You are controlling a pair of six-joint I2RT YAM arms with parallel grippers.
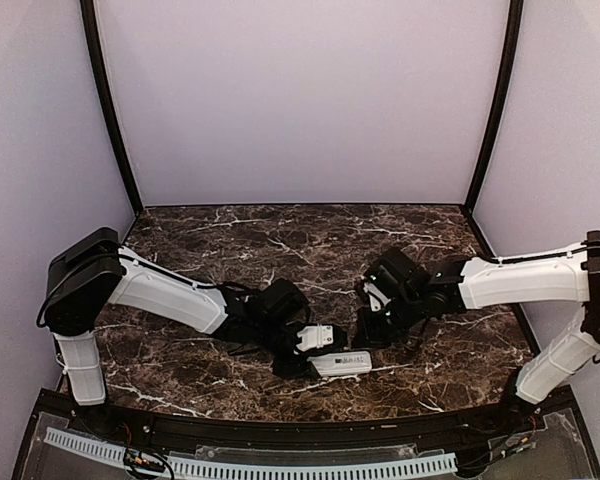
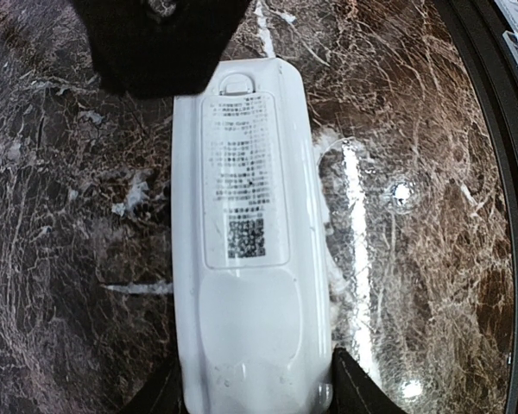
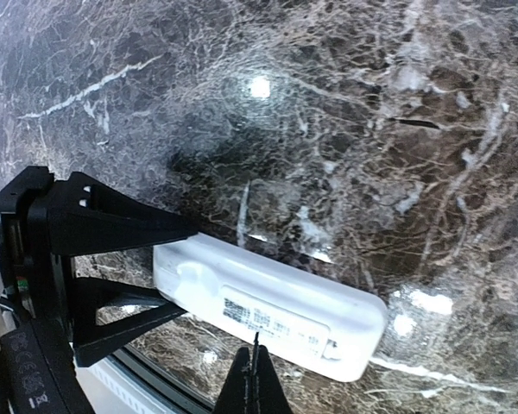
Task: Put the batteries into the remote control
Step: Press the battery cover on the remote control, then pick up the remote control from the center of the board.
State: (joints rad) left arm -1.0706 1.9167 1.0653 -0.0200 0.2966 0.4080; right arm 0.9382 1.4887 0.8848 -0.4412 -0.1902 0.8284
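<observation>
The left gripper (image 2: 255, 392) hugs the remote control (image 2: 250, 250), face down on the table (image 2: 69, 216). The right gripper (image 3: 255, 379), pinched tight and empty, hangs by the back cover (image 2: 246, 172); I think it slides off next

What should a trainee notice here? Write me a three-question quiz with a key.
1. True or false: the white rectangular plastic remote control lies with its buttons facing up.
2. The left gripper has its fingers: A) either side of the remote's end; B) high above it; C) away from it on the table.
3. Fill in: the right gripper has its jaws ___.

Key: 1 false, its printed label faces up; 2 A; 3 shut.
</observation>
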